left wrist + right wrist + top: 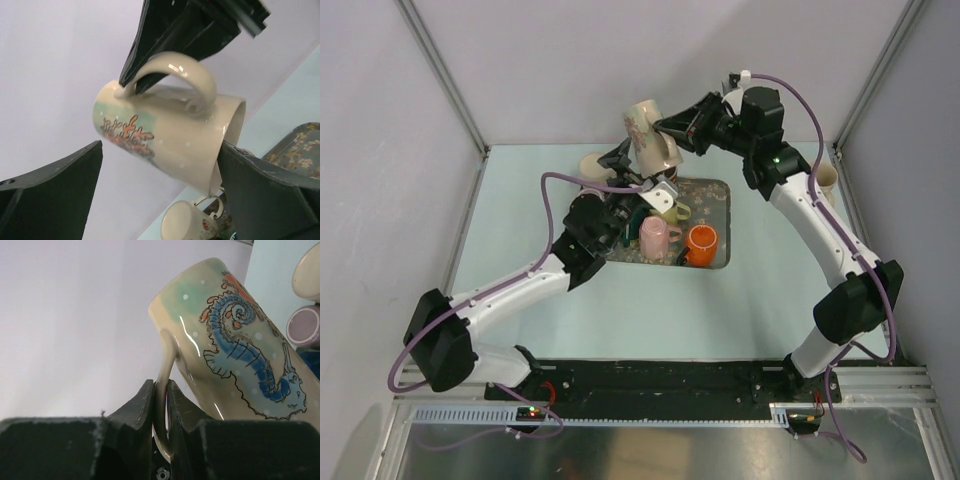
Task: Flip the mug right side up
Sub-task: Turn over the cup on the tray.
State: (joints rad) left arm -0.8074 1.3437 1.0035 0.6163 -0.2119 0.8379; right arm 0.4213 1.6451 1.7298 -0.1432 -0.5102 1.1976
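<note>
Right wrist view: nearest, the right tool [160,390] is clamped on the handle [164,365] of the tall cream ceramic mug with a blue seahorse [235,350]. The mug hangs tilted in the air, base uppermost, its mouth cut off at the frame's lower right. In the left wrist view the left tool [159,150] stands wide apart beneath that mug, and I cannot tell whether the finger [260,190] at the frame's right touches the rim [241,120]. Farther off in the top view, the patterned rectangular tray [720,190] on the pale green counter [520,240] is half hidden by the left arm [520,285], with a pink mug [655,235] and an orange mug [701,243] showing.
</note>
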